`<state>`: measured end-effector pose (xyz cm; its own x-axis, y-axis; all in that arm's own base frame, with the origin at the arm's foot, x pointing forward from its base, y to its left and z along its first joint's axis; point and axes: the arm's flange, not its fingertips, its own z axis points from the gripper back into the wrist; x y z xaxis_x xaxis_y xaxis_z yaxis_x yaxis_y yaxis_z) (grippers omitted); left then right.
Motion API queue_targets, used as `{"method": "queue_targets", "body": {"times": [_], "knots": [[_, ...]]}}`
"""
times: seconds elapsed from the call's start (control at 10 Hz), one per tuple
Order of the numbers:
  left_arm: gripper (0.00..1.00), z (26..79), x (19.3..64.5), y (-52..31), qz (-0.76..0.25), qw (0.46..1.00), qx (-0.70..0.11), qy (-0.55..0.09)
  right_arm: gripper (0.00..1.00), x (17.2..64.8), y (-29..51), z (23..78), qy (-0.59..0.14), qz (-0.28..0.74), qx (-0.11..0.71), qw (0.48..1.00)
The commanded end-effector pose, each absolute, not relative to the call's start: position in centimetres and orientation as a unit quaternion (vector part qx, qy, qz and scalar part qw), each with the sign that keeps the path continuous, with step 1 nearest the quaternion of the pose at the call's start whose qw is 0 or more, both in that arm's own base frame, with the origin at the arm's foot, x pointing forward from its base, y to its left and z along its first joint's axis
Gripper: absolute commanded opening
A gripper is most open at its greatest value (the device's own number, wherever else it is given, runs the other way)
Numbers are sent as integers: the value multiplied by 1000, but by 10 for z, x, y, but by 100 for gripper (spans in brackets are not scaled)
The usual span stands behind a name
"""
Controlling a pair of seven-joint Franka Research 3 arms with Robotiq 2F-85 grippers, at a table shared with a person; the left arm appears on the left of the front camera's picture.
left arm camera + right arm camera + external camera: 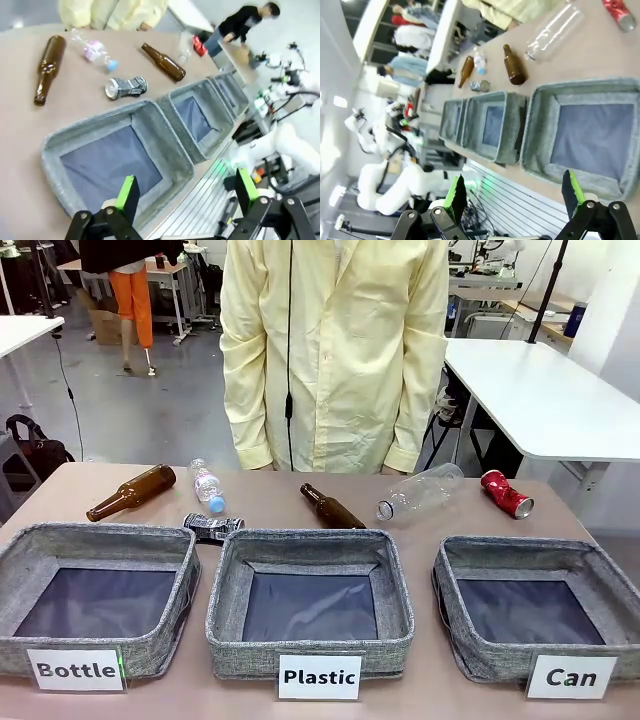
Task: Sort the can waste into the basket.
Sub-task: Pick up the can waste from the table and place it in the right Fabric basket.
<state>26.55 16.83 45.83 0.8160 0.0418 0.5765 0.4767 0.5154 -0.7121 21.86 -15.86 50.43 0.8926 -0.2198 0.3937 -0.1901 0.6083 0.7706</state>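
Observation:
A crushed red can lies at the far right of the table, behind the grey basket labelled "Can". A crushed black can lies behind the two other bins. My left gripper hangs open above the near edge of the "Bottle" bin; its wrist view shows the black can and the red can farther off. My right gripper is open above the near edge of the "Can" basket, with the red can at the top right.
Bins labelled "Bottle" and "Plastic" stand left of the "Can" basket. Two brown glass bottles and two clear plastic bottles lie behind them. A person in a yellow coat stands at the far side.

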Motion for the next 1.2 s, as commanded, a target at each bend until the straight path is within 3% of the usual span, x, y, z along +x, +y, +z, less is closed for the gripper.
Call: {"method": "queue_targets", "body": {"times": [0.0, 0.4, 1.1], "knots": [[100, 438, 288, 206, -78, 803, -519, -282, 100, 210, -161, 432, -249, -29, 504, 827], [100, 404, 288, 236, -16, 780, -553, -294, 100, 217, -193, 403, -249, -77, 522, 813], [100, 394, 287, 238, 7, 785, -550, -285, 100, 226, -219, 409, -240, -89, 520, 815]]}}
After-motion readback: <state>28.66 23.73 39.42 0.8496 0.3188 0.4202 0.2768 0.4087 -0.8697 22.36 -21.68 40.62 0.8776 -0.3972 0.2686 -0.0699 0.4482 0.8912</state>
